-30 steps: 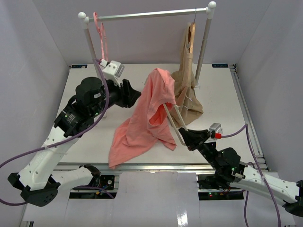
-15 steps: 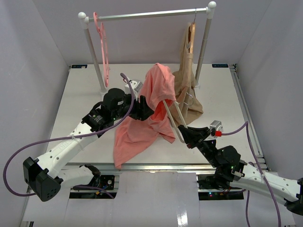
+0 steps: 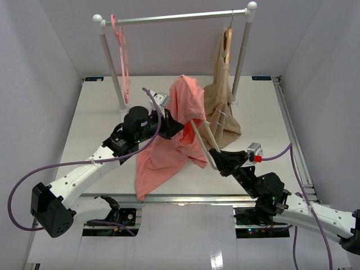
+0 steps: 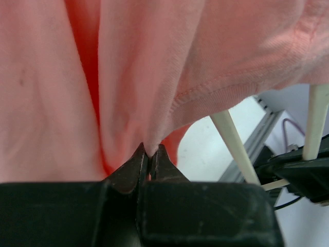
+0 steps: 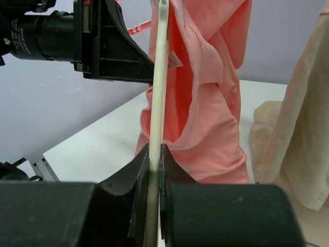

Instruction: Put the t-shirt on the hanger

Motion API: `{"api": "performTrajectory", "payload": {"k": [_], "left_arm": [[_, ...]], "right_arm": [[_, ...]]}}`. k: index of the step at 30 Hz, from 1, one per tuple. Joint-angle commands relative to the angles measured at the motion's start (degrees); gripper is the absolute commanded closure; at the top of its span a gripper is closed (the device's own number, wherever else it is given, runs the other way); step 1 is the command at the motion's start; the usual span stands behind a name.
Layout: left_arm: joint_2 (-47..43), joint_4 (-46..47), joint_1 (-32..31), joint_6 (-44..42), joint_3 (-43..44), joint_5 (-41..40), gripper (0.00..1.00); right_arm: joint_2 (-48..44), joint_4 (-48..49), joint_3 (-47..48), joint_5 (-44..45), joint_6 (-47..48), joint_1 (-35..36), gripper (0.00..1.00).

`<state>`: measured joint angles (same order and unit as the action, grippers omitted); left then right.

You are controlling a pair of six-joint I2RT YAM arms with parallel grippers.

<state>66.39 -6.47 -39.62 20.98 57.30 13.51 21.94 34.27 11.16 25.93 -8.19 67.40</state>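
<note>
The salmon-pink t-shirt (image 3: 183, 121) is draped over the raised cream-white hanger (image 3: 203, 139), its lower part trailing onto the table. My right gripper (image 3: 217, 160) is shut on the hanger's thin bar (image 5: 157, 113), holding it upright. My left gripper (image 3: 179, 127) is shut on a fold of the t-shirt (image 4: 149, 103), pinched between its fingertips. In the left wrist view the gripper (image 4: 150, 154) sits under the fabric, and the hanger's rods (image 4: 232, 141) show to the right. In the right wrist view the t-shirt (image 5: 211, 103) hangs behind the bar, with my right gripper (image 5: 155, 154) clamped on it.
A white clothes rail (image 3: 174, 18) stands at the back with a pink hanger (image 3: 122, 53) on its left. A beige garment (image 3: 222, 107) hangs on a brown wooden hanger (image 3: 226, 45) at its right, pooling on the table. The table's metal edge (image 3: 292, 135) runs along the right.
My left arm moved down and a little sideways to the t-shirt, and its gripper went from open to shut on the fabric. The right gripper kept hold of the hanger.
</note>
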Motion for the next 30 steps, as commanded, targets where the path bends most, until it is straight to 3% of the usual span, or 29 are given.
{"api": "performTrajectory", "payload": {"k": [1,14,30], "left_arm": [[-2.20,5.19,-0.29,3.69,-2.74,4.57,1.00],[-5.46,8.82,-2.26,8.46,-7.49,19.50,1.00],[-6.53,6.73,-4.75,8.85,-11.92,15.94,1.00]], "right_arm": [[1.46,13.57,2.95,-0.33,1.43,0.02,0.92],[14.81,42.44,0.91,4.19,13.83,0.02,0.92],[24.60,51.38,6.52,7.57,14.99,0.02,0.92]]}}
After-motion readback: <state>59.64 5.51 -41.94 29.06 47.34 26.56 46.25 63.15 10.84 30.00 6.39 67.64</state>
